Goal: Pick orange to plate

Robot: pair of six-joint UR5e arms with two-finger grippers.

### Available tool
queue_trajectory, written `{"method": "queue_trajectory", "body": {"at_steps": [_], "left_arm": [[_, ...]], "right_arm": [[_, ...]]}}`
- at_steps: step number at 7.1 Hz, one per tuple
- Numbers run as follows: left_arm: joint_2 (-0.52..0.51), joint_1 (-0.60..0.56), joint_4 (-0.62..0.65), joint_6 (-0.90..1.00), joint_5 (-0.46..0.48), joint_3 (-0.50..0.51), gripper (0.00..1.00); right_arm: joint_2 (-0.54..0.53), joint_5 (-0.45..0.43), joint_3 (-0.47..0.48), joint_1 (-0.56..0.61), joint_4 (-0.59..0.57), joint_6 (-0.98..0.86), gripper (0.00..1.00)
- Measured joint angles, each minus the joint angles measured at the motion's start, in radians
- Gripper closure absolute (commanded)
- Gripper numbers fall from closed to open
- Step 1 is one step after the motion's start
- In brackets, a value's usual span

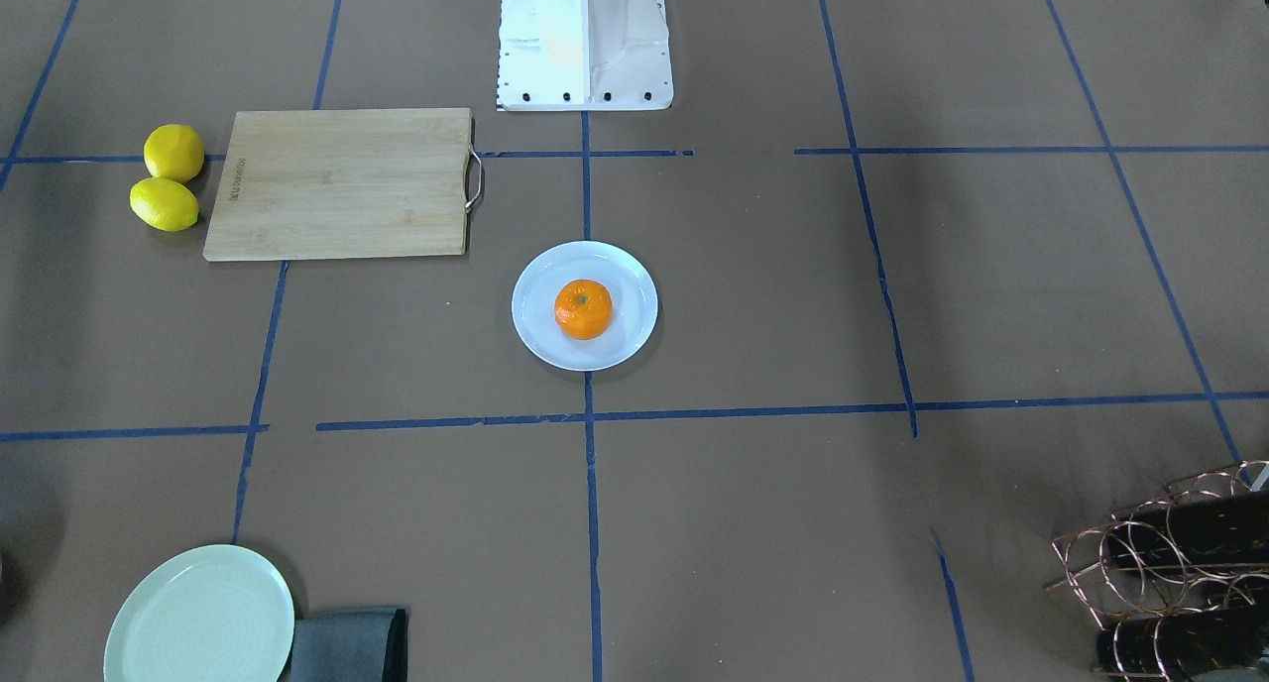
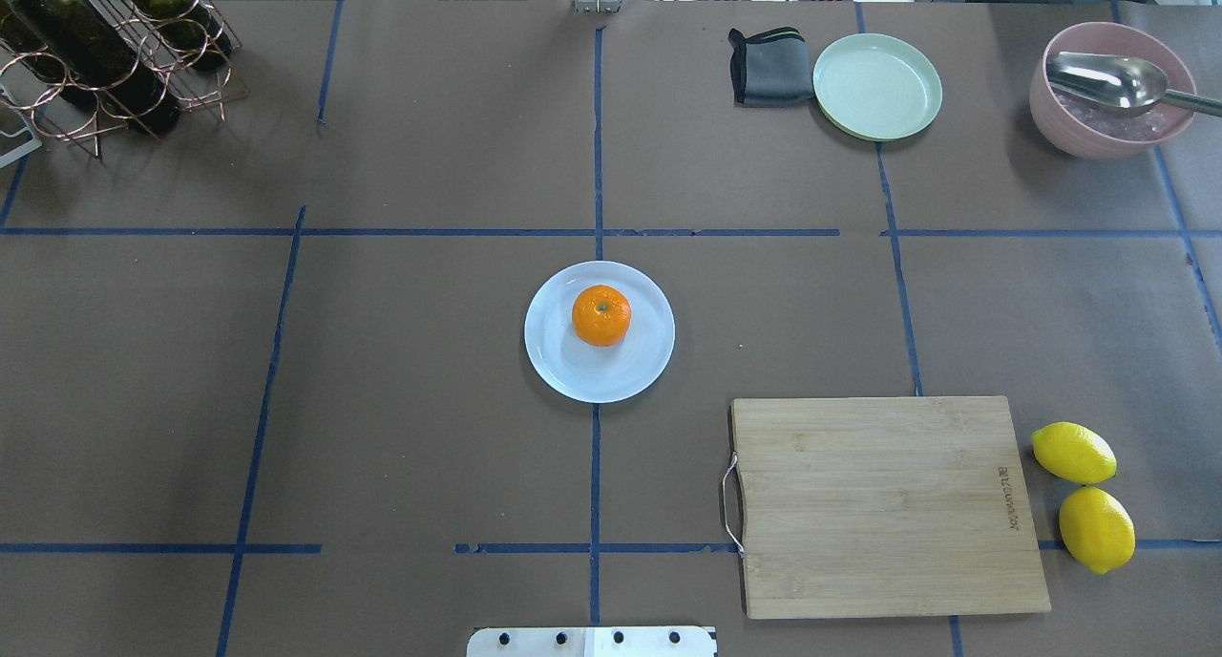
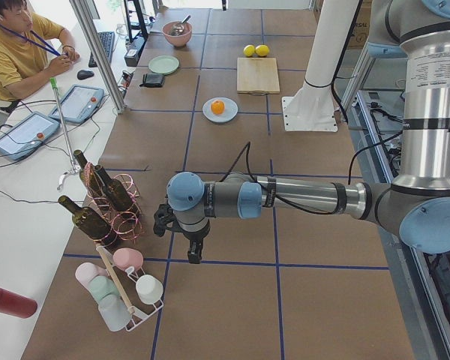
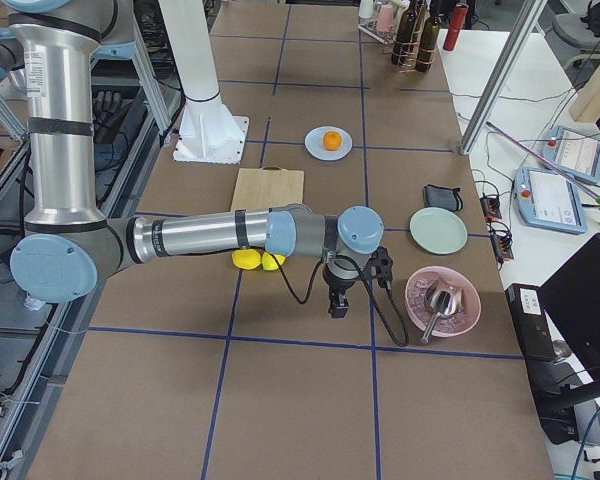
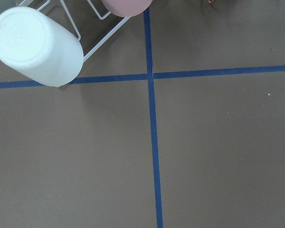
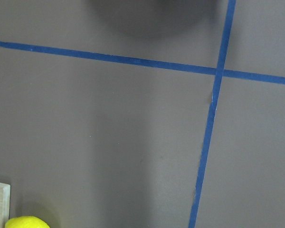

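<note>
Left hand [image 3: 194,256] and right hand [image 4: 336,307] hang aside, both empty, open or closed I cannot tell; reaching in might knock the orange [image 2: 601,314] off the plate [image 2: 558,361].

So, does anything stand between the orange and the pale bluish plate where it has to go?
Nothing visible does. The orange already rests on the plate, near its middle, and no other thing touches either of them.
</note>
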Motion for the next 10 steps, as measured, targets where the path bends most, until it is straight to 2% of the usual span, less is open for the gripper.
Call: {"method": "queue_trajectory", "body": {"at_steps": [10], "left_arm": [[0.000, 0.015, -0.002, 0.000, -0.002, 0.009, 0.00]], "right_arm": [[0.004, -0.001, -0.012, 0.000, -0.001, 0.001, 0.00]]}}
